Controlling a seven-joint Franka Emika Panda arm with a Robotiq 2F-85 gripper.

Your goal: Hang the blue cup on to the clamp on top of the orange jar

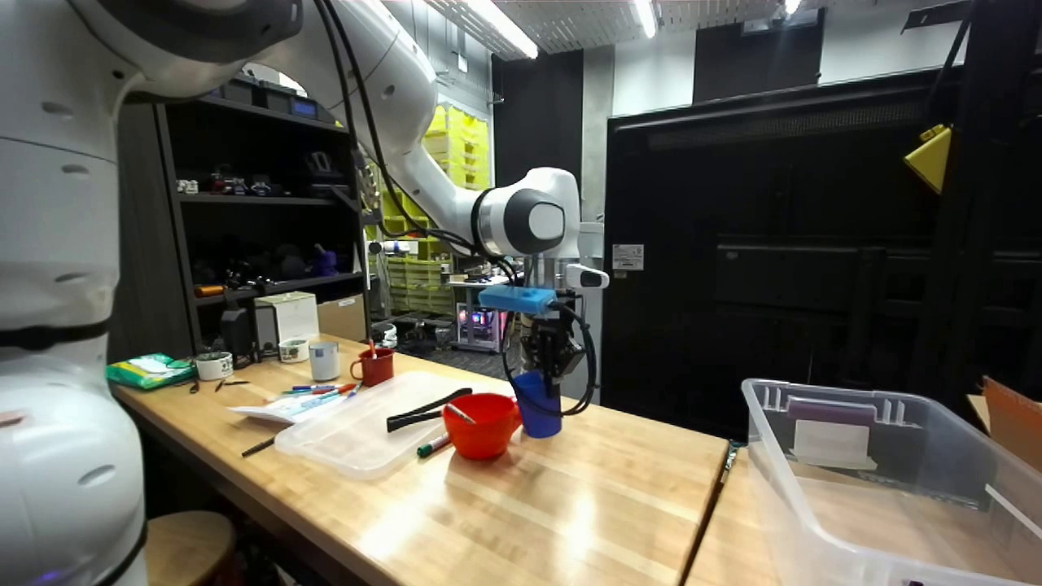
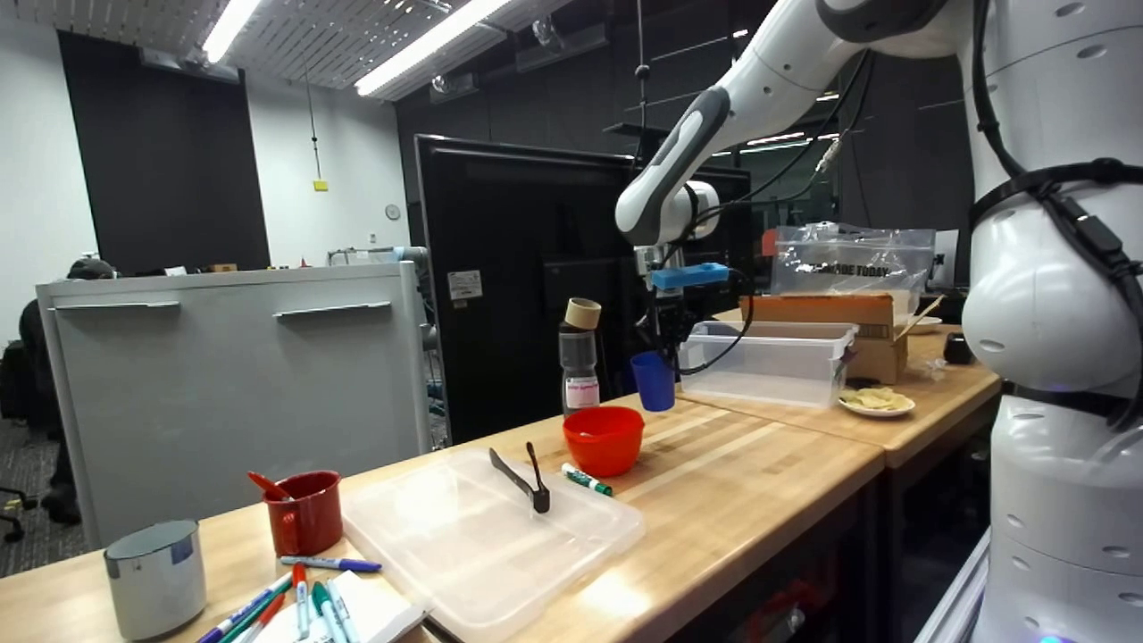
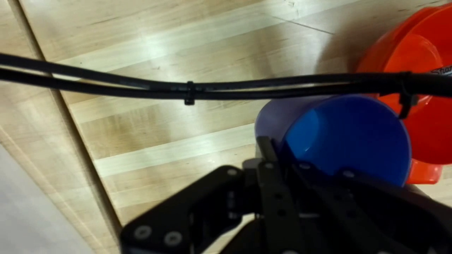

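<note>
The gripper (image 3: 277, 150) has the blue cup (image 3: 353, 137) by the rim, pinched tight on the wall. In the wrist view it looks like one finger is inside the cup and the other is outside. The cup's mouth points up with a bit of a lean, and in an exterior view it's around the middle of the frame, just beside the orange jar (image 1: 480, 431). Honestly can't tell if those two are touching, or if the bottom of the cup is on the wooden table (image 1: 586, 496).

The jar is sitting upright on the table with a marker (image 1: 460, 413) in it, and a green marker (image 1: 433, 445) lies next to it. Black tongs (image 2: 538, 494) are on the clear plastic lid (image 2: 446, 545), lower middle of an exterior view. Lower left of that frame there's a red mug (image 2: 308, 522), a grey mug (image 2: 156, 585) and a bunch of loose pens (image 2: 301, 598). Just above the jar there's a bottle (image 2: 579, 366) with a tape roll (image 2: 583, 313) tilted on top, and the clear bin (image 2: 759, 384) is right of centre.
</note>
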